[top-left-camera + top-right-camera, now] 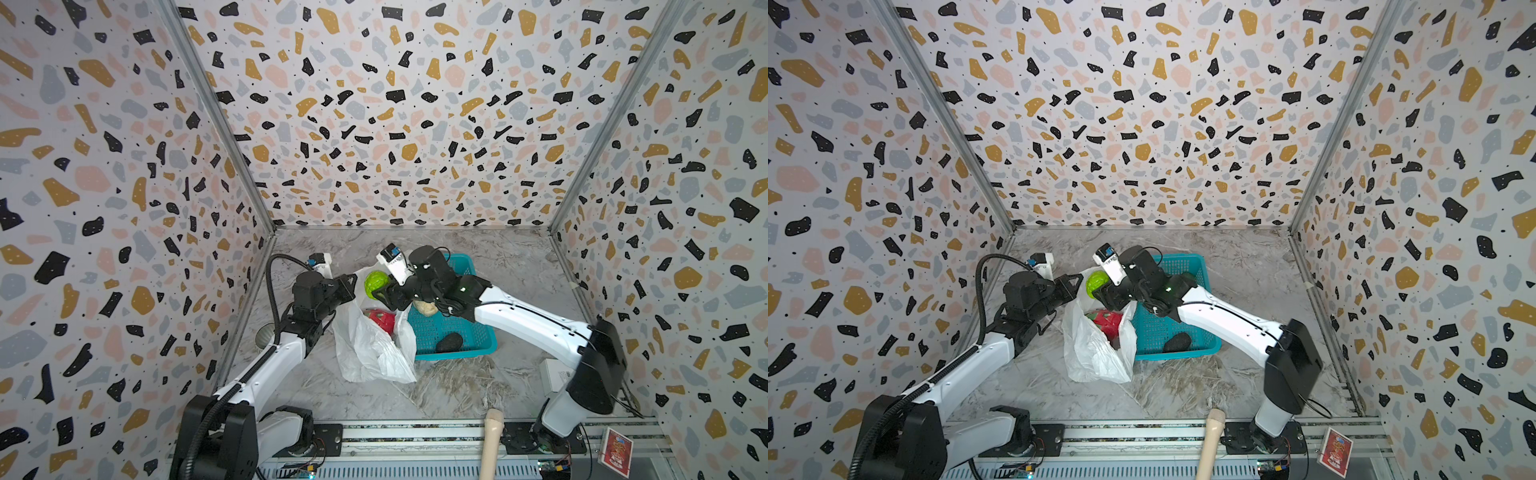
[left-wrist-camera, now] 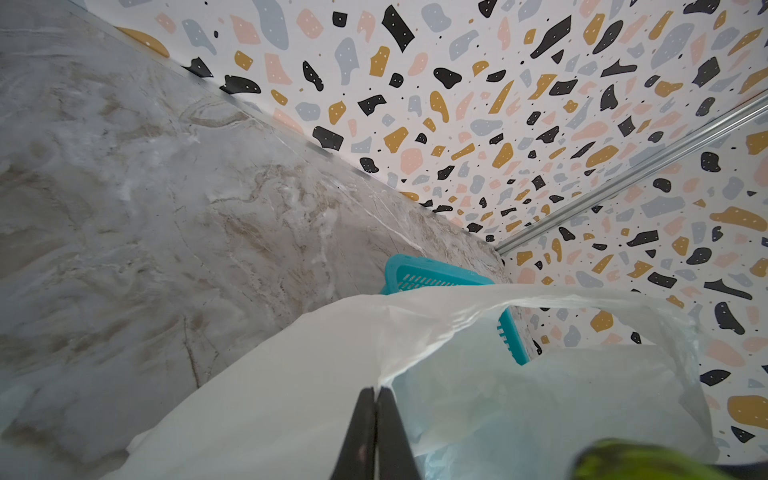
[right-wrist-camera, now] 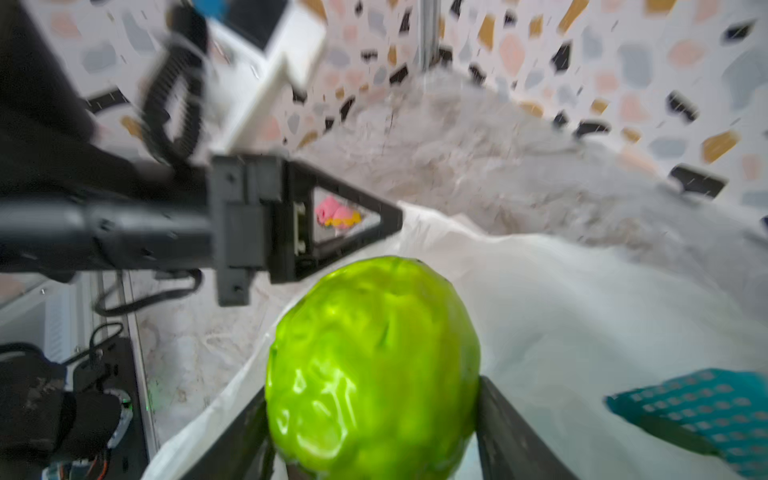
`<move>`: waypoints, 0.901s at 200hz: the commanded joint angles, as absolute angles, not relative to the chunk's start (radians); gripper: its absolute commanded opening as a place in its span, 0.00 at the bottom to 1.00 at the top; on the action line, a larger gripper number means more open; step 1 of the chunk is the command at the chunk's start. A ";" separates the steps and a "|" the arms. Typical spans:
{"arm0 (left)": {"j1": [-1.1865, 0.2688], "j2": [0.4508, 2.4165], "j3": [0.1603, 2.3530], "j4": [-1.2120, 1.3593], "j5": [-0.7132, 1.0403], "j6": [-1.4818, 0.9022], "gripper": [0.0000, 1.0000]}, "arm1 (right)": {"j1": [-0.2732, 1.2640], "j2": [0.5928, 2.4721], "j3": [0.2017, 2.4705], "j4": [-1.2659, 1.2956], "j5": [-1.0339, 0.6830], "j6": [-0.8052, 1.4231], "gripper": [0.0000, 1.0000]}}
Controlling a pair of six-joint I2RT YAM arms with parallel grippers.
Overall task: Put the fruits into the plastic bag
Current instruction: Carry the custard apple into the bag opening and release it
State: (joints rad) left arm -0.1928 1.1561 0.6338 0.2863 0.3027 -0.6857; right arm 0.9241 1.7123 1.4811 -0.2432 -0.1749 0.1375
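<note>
The bumpy light-green fruit point(image 1: 376, 282) point(image 1: 1095, 283) point(image 3: 374, 365) sits between the fingers of my right gripper point(image 1: 380, 291) point(image 1: 1099, 293) point(image 3: 372, 392), held over the open mouth of the white plastic bag point(image 1: 368, 353) point(image 1: 1092, 357) point(image 3: 582, 299). My left gripper point(image 1: 353, 283) point(image 1: 1079, 279) point(image 2: 376, 390) is shut on the bag's rim and holds it up. A red fruit point(image 1: 383, 321) point(image 1: 1108, 325) lies inside the bag. In the teal basket point(image 1: 461, 354) point(image 1: 1187, 355), a blackish oval fruit point(image 1: 449, 343) point(image 1: 1177, 343) and a beige lumpy piece point(image 1: 426, 308) rest.
The basket stands right beside the bag, under my right arm. A wooden handle point(image 1: 492, 440) point(image 1: 1210, 440) pokes in at the front edge. A white box point(image 1: 552, 374) and a red card point(image 1: 617, 451) lie at the front right. Patterned walls enclose the marble table.
</note>
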 commanded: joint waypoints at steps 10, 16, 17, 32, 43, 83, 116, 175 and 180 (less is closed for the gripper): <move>-0.198 1.128 0.681 0.276 0.284 -0.649 0.00 | 0.925 1.813 1.573 -0.432 -0.260 0.140 0.46; -0.198 1.126 0.683 0.275 0.284 -0.649 0.00 | 0.925 1.830 1.582 -0.447 -0.258 0.137 0.49; -0.198 1.127 0.683 0.275 0.284 -0.649 0.00 | 0.925 1.832 1.583 -0.450 -0.259 0.137 0.50; -0.198 1.127 0.680 0.276 0.285 -0.649 0.00 | 0.925 1.855 1.592 -0.472 -0.248 0.135 0.62; -0.199 1.128 0.680 0.276 0.284 -0.647 0.00 | 0.925 1.859 1.594 -0.480 -0.238 0.141 0.70; -0.199 1.132 0.677 0.279 0.281 -0.643 0.00 | 0.924 1.801 1.563 -0.437 -0.217 0.138 0.90; -0.198 1.135 0.672 0.283 0.276 -0.640 0.00 | 0.923 1.721 1.521 -0.375 -0.222 0.124 0.95; -0.199 1.137 0.664 0.289 0.274 -0.642 0.00 | 0.923 1.620 1.480 -0.316 -0.211 0.110 0.96; -0.199 1.135 0.663 0.290 0.274 -0.642 0.00 | 0.923 1.618 1.480 -0.316 -0.210 0.110 0.96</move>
State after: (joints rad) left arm -0.1928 1.1435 0.6518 0.2550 0.2783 -0.6636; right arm 0.9222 1.6577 1.4910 -0.3370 -0.2234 0.1242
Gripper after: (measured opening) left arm 0.047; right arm 0.962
